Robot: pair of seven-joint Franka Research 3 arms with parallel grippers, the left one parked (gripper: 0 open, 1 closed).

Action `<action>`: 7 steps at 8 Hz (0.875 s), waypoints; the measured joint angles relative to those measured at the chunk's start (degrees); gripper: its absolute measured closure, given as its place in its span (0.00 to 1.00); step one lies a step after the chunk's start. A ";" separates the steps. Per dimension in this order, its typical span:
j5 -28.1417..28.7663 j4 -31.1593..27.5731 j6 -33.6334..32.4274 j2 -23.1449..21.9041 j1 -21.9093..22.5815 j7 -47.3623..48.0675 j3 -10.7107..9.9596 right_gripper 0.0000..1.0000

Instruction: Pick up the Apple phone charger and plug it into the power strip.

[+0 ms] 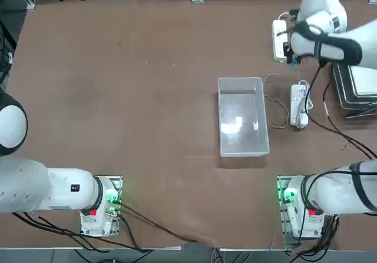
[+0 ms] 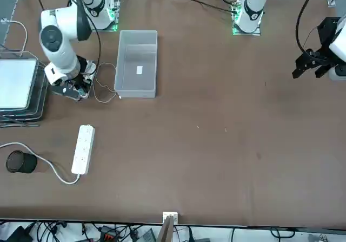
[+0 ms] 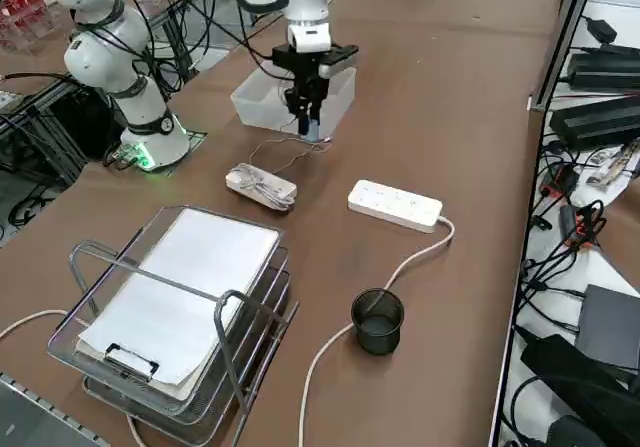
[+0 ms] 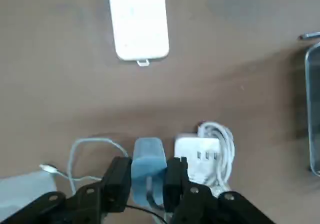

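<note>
Four rows of kit noted across the right half of the brown table (image 1: pixel 147 98), taken left to right as seen from the robot's side. First, a clear plastic bin (image 1: pixel 243 117), open at the top, its long sides running from the near edge toward the far edge. Next, the thin white cable (image 1: pixel 287 113) of the Apple phone charger, lying in loose loops between the bin and a cord-wrapped strip (image 1: pixel 299 106); its small connector (image 4: pixel 48 169) rests just beside the bin's right wall. The cable leads up to the right gripper (image 4: pixel 149 146), which hangs above the table between the wrapped strip and the power strip (image 2: pixel 83 150). Gripper is partly open, the pale blue adapter body held between its black fingertips. Power strip lies flat nearer the far edge, sockets up, thick white cord (image 3: pixel 330 342) leaving its far end and curving toward the right edge. Right of the strip, a black mesh cup (image 3: pixel 378 322) stands upright beside that cord. Last, near the right edge, stacked wire trays (image 3: pixel 180 317) carry white paper and a clipboard (image 3: pixel 185 292) on top.
</note>
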 joint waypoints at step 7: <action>5.57 20.97 -1.21 19.05 -2.07 -3.50 -0.58 0.63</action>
